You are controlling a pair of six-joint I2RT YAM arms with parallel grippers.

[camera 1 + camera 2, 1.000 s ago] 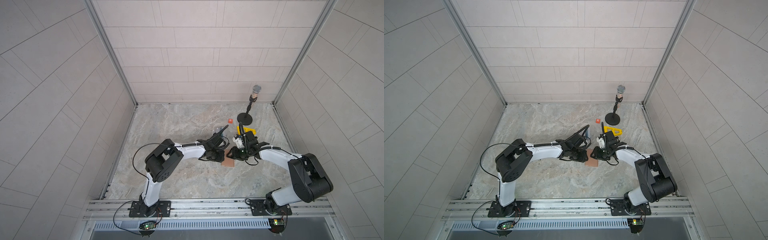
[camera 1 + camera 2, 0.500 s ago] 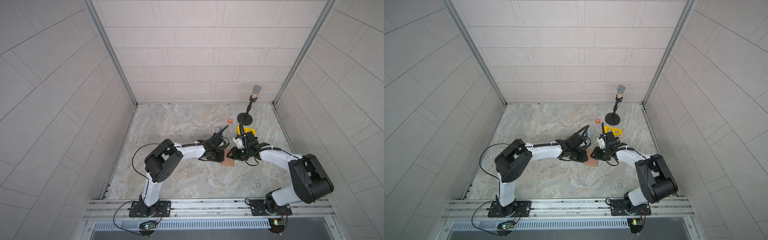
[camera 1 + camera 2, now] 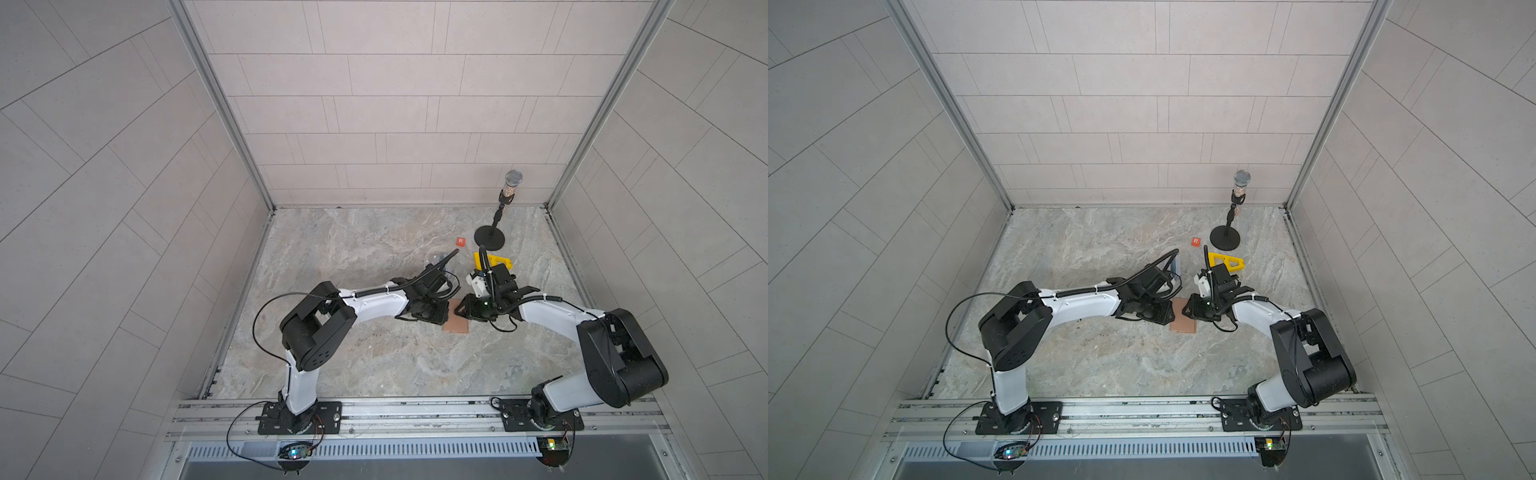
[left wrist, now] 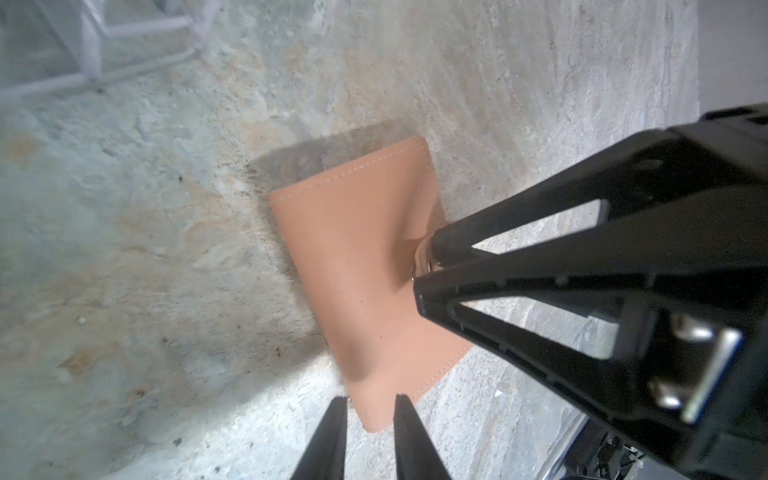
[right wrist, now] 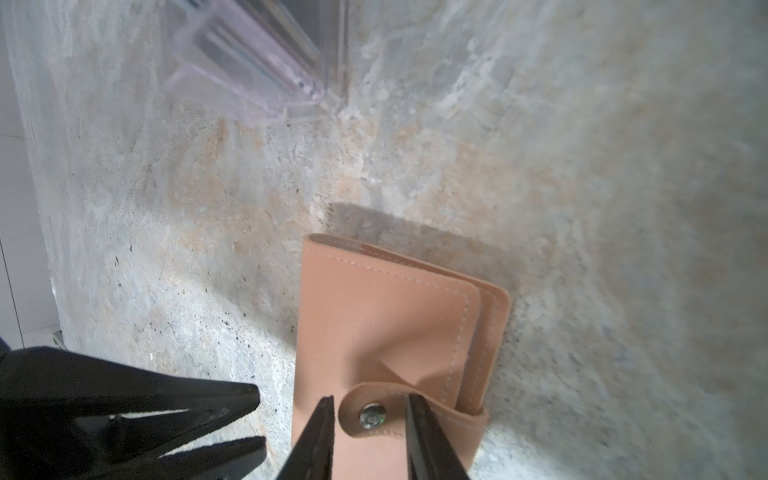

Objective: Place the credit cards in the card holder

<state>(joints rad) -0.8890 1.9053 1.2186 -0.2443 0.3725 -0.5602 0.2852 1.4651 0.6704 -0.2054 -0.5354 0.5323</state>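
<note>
On the marble table (image 3: 374,353), between the two arms, the tan card holder (image 3: 456,323) lay folded shut. The left gripper (image 4: 370,399) hovered just beside its edge, fingers narrowly apart, holding nothing. The right gripper (image 4: 423,268) pinched the small snap tab (image 5: 374,415), tenting the leather.

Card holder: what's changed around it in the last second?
Both grippers: the right one's fingers drew in a little around the snap tab of the card holder. Nothing was picked up or released. The left gripper drew back slightly to the left; the card holder and the clear acrylic stand stayed put.
</note>
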